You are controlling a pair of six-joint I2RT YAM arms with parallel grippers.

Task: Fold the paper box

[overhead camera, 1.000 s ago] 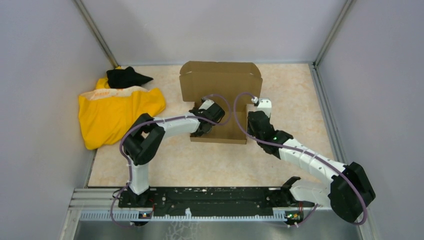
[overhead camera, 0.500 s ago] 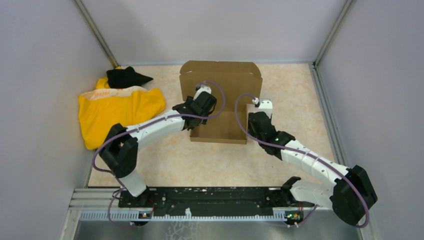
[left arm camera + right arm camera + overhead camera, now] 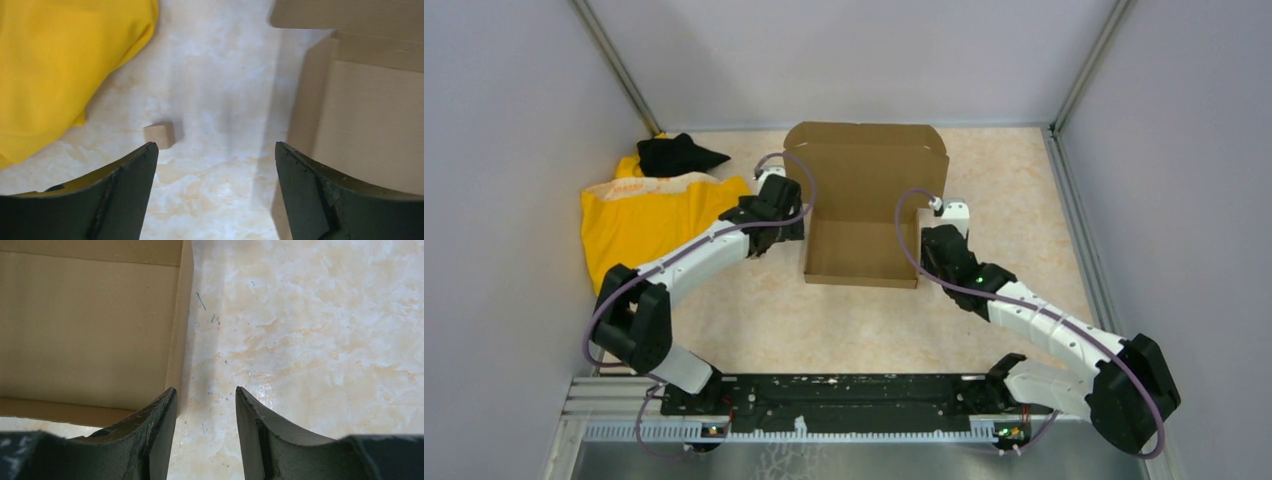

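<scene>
I am working the closing stage of the fold: the paper box (image 3: 864, 215) is sitting in the middle of the table (image 3: 764, 310), its tray already walled on the near, left and right sides, with the lid panel (image 3: 869, 150) standing up at the far side. My left gripper (image 3: 215, 150) is hanging just outside the box's left wall, jaws spread wide with only bare table between them; a tiny cardboard scrap (image 3: 159, 135) is lying by its left finger and the yellow cloth (image 3: 60, 65) is spreading out beyond that. My right gripper (image 3: 206, 390) is hovering just outside the right wall near the front corner, jaws standing narrowly apart and gripping nothing, its left finger close beside the wall though I cannot tell whether it is touching. I am judging that the remaining job is bringing the lid down over the tray. That is calling for one arm reaching behind the upright panel and pushing it forward while the other is steadying the tray, and for side tabs to be guided inside the walls rather than catching on them.
</scene>
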